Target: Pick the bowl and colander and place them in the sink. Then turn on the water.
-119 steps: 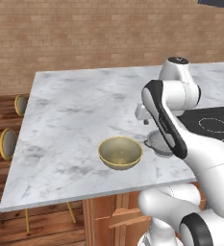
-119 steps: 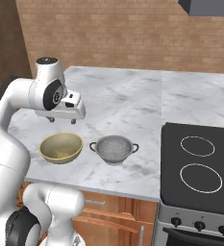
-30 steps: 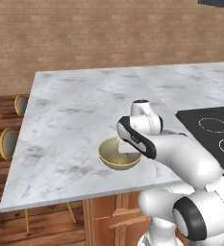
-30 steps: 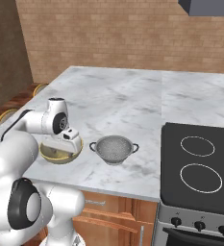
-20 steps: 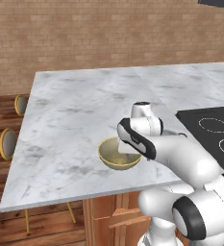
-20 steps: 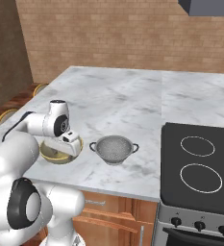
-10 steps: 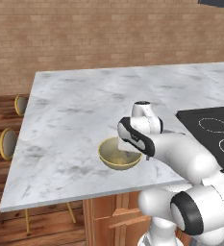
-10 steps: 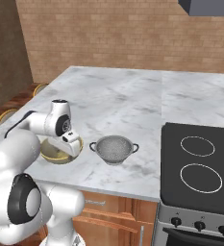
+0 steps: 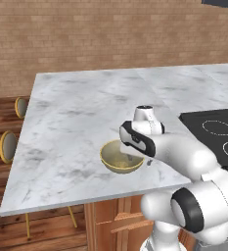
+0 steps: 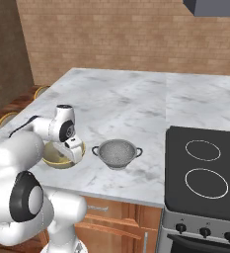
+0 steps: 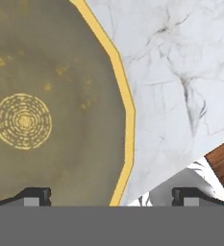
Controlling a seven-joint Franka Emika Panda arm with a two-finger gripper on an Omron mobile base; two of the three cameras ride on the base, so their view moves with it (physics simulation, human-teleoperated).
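A brick wall (image 9: 110,34) backs the kitchen, and a marble desk (image 9: 86,103) runs out from it, with bare marble stretching wide toward the wall and to the robot's left. A black stovetop (image 10: 205,173) sits to the right. No sink shows in these pictures, so the carry may need the base to drive.

The bowl (image 9: 120,158) rests close to the desk's front edge, and the colander (image 10: 117,153) stands just beside it on the right, apart from it.

The end effector (image 11: 111,194) hangs low over the bowl's right side. Its fingers are spread: in the hand view one tip (image 11: 34,196) sits over the bowl's inside and the other (image 11: 190,196) outside, with the golden rim running between them. It grips nothing yet.

The main risk is the front edge. In the hand view the marble ends just past the rim, with wood below. A shove toward the robot could slide the smooth bowl off the desk.

Closing on a thin, sloped wall may let the bowl tilt or slip out during the lift.

A swing to the right could knock the colander, since the gap between the two is small. Lifting straight up first looks safest; the room above is open.
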